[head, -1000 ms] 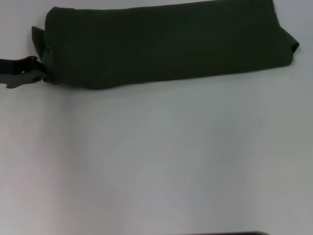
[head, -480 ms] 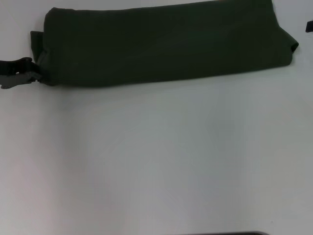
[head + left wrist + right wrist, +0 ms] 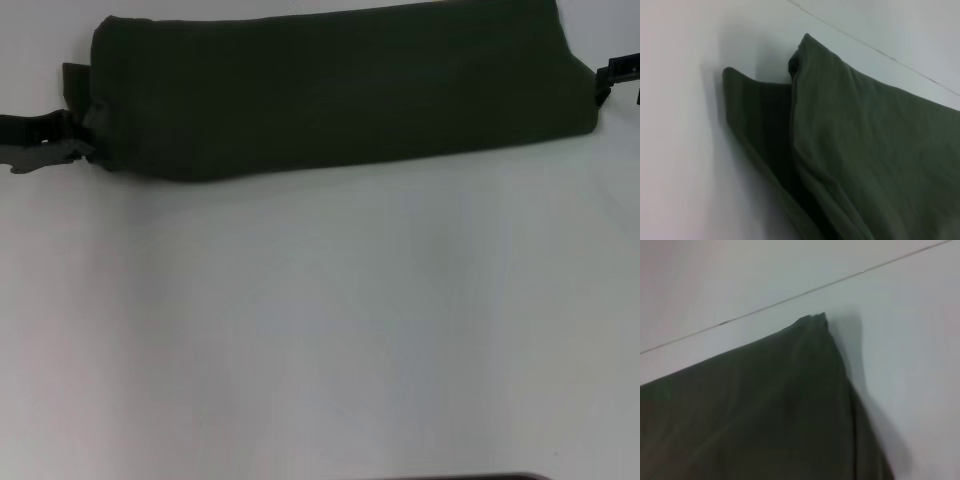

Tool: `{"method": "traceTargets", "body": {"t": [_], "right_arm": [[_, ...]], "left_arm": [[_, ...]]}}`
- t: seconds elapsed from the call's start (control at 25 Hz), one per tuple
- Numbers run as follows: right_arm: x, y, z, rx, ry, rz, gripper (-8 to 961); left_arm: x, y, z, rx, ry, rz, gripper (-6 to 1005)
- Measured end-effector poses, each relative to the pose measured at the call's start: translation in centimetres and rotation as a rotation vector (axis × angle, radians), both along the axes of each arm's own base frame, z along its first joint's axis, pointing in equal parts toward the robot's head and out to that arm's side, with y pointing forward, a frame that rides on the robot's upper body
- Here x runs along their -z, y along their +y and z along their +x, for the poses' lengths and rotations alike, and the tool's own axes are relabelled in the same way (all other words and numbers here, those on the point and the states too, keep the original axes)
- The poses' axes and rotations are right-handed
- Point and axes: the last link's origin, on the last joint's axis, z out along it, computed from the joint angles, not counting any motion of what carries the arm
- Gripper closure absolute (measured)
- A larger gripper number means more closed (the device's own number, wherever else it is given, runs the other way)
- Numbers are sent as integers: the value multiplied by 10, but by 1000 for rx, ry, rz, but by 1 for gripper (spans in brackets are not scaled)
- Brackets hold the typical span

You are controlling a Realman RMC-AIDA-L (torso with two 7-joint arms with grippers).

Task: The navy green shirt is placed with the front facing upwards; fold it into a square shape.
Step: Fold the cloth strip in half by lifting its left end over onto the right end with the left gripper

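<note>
1. Head view: shirt (image 3: 330,90) lies as a long folded band across the upper frame on the table (image 3: 320,330). Left claw (image 3: 62,150) touches its left end; right claw (image 3: 618,72) is at its right end. The left grips; whether the right does, cannot tell.
2. Left wrist view: a loose flap (image 3: 755,130) protrudes; advise gathering all layers.
3. Right wrist view: corner (image 3: 815,322) is neat; advise lifting both ends level.

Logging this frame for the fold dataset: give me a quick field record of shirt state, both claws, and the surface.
shirt: navy green shirt folded into a long narrow band lying across the far side of the table, plain green face up, no lettering visible
shirt left end: a loose flap sticks out past the folded edge
left claw: left claw at the band's left end, low at the table
right claw: right claw at the band's right end, only its tip in view
claw fingers: left closed on the shirt, cannot tell for right
surface: white table
</note>
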Motion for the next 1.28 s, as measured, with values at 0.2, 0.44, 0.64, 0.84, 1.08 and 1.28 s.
{"method": "traceTargets", "body": {"t": [0.2, 0.44, 0.64, 0.84, 1.08, 1.28], "right_arm": [[7, 4, 1, 2, -10, 40, 176], [20, 9, -2, 4, -2, 44, 175], [26, 13, -2, 12, -3, 50, 175], [28, 14, 0, 21, -2, 67, 175], [36, 14, 1, 31, 3, 73, 176], [43, 16, -2, 31, 3, 68, 176]], "left_arm": [[1, 3, 2, 5, 2, 6, 983], [1, 4, 2, 9, 7, 12, 982], [0, 3, 2, 12, 9, 13, 982], [1, 4, 3, 16, 9, 14, 982], [2, 6, 5, 21, 10, 14, 982], [2, 6, 4, 22, 11, 16, 982]]}}
